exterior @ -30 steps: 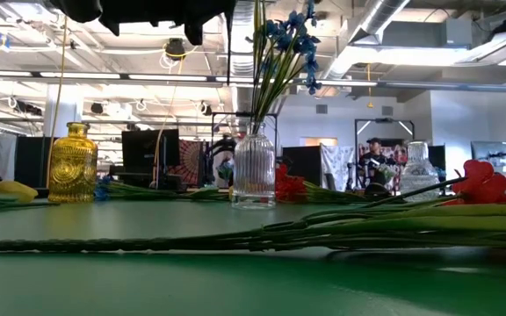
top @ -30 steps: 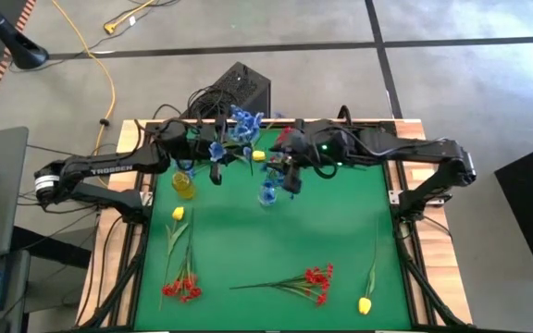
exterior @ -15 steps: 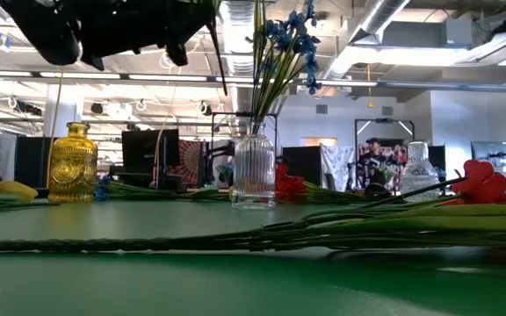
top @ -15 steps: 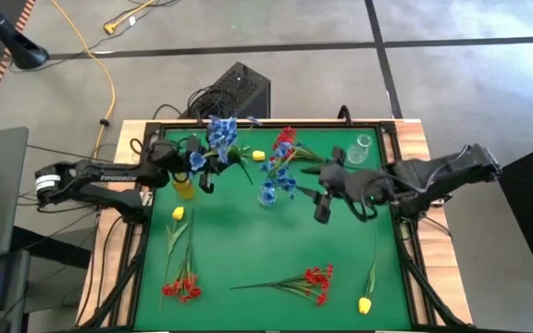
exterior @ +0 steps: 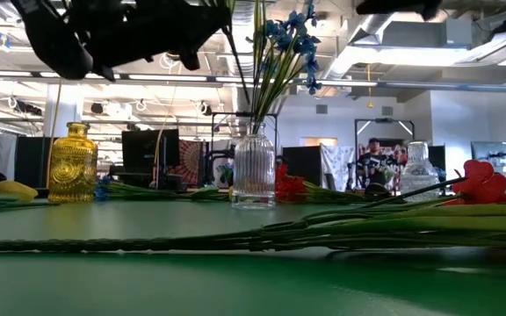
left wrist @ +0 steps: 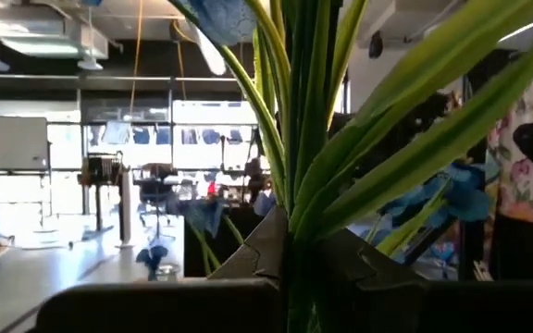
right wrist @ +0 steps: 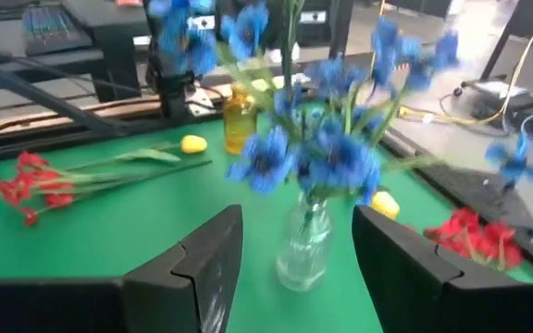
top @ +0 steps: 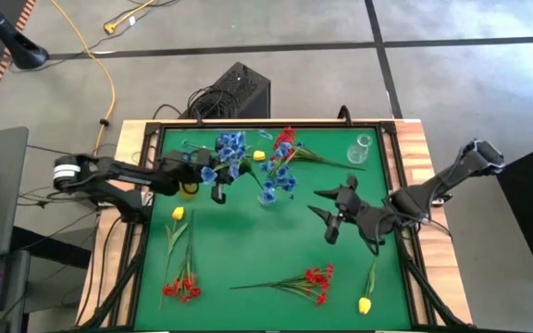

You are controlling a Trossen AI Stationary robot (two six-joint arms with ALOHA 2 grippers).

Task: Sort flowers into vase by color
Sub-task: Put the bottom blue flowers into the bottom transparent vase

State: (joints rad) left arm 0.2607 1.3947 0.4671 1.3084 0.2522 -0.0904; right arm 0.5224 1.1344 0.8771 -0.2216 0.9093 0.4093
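The left gripper [top: 218,182] pinches a blue sprig [top: 230,148] by its stems just beside the clear vase [top: 268,192] of blue flowers [top: 281,179] at the mat's [top: 248,250] far middle, while the right gripper [top: 332,218], fingers spread and empty, hangs right of that vase.

The left tool [left wrist: 290,277] fills the lower part of the left wrist view, its dark fingers [left wrist: 248,264] closed on a bundle of green stems [left wrist: 296,139] that rises straight up between them. Long green leaves [left wrist: 415,129] fan out from the bundle toward the upper corner. A blue bloom [left wrist: 220,17] shows at the upper edge, and other blue blooms [left wrist: 456,190] sit beside the leaves. Behind is a dim room with bright windows [left wrist: 155,134], a whiteboard [left wrist: 7,143] and a floral-patterned cloth [left wrist: 526,120] at the edge.
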